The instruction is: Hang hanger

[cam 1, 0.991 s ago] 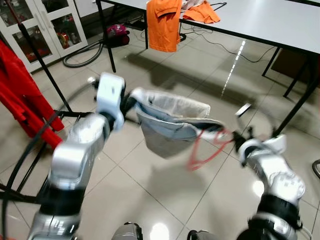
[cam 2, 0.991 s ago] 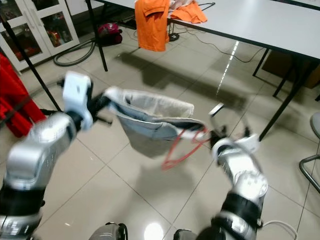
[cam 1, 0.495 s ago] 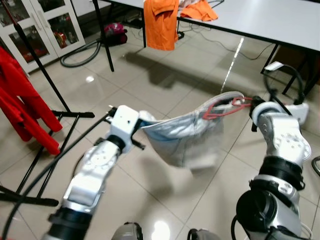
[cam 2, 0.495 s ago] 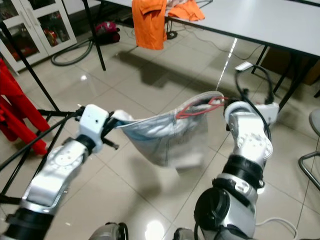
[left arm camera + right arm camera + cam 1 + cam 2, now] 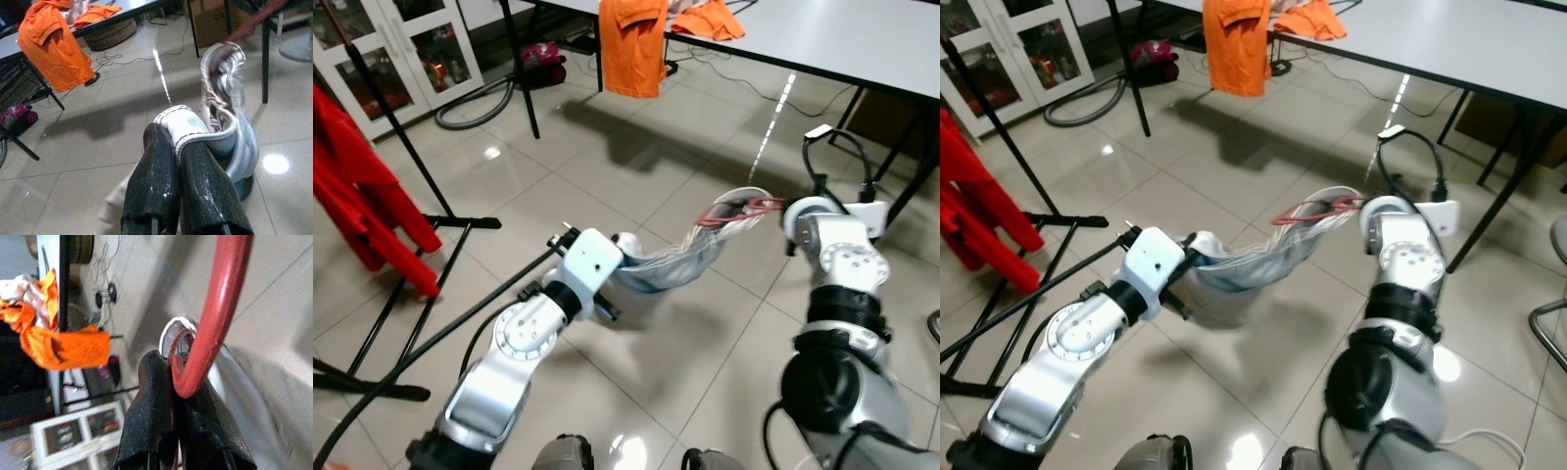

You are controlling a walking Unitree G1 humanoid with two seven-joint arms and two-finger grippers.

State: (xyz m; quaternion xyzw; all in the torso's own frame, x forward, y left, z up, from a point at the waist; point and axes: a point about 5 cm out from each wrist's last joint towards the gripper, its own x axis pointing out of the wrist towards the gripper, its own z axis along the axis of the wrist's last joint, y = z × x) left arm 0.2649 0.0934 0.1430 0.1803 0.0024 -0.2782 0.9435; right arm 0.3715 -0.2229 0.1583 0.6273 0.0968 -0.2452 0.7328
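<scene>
A grey-white garment (image 5: 680,259) is stretched in a twisted band between my two grippers above the tiled floor. A red hanger (image 5: 736,208) sticks out of its right end. My left gripper (image 5: 168,134) is shut on the garment's hem (image 5: 181,116), low and left of centre. My right gripper (image 5: 172,360) is shut on the red hanger (image 5: 215,313), higher and to the right, beside the silver wrist (image 5: 832,245). Much of the hanger shows outside the cloth.
A black clothes rack (image 5: 406,147) with a red garment (image 5: 362,196) stands at the left. A grey table (image 5: 842,39) at the back holds orange shirts (image 5: 633,44). Its black legs (image 5: 911,186) are close to my right arm. A vacuum hose (image 5: 480,108) lies on the floor.
My left gripper has dropped lower and nearer, pulling the garment from an open pouch into a tight twisted band. My right gripper stays high with the hanger.
</scene>
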